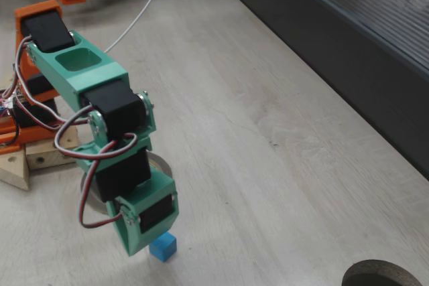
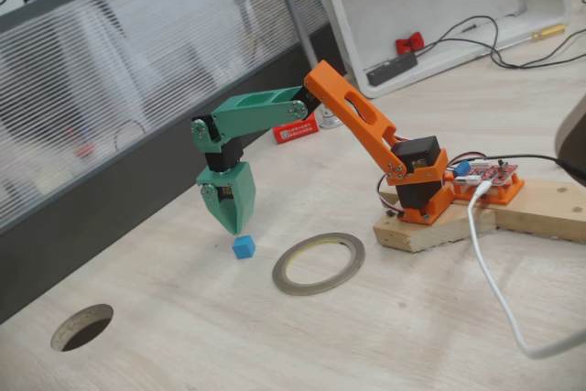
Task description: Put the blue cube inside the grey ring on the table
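Blue cube (image 2: 243, 246) lay on surface (image 2: 385, 336), lower centre, left of grey ring (image 2: 319, 263), not inside. Pincer (image 2: 234, 223) hovered just above, apparently narrow, holding nothing. Grasp and transfer remained.

No legible text, brand or number in either fixed view. Small red flat box (image 2: 295, 129) with white label patch on far part of pale wood-grain table (image 2: 385, 336), behind green-and-orange arm: print present, too small and blurred to read. Red circuit board (image 2: 495, 174) on pale wooden base block (image 2: 513, 212) at right: markings not resolvable. No visible marking on faces of small bright blue cube (image 2: 243, 246).
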{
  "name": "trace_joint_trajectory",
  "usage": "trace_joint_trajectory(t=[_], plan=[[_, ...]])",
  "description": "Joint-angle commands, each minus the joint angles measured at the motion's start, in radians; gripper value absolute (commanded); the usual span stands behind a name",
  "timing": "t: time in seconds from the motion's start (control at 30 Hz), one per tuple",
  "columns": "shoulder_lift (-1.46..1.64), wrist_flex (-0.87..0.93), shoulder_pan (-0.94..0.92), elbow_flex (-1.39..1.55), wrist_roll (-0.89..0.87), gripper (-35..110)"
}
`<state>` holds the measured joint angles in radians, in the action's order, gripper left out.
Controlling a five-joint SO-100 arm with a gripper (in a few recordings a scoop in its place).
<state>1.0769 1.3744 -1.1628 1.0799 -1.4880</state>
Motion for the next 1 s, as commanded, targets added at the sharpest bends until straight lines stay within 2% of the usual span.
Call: trace_joint_trajectory(t=[0.0, 0.8, 0.97], plan=[[0.020, 0.006, -0.011, -0.003, -0.003, 2], [0.035, 0.008, -0.008, -0.003, 0.000, 2], [0.035, 0.011, -0.008, -0.003, 0.000, 12]])
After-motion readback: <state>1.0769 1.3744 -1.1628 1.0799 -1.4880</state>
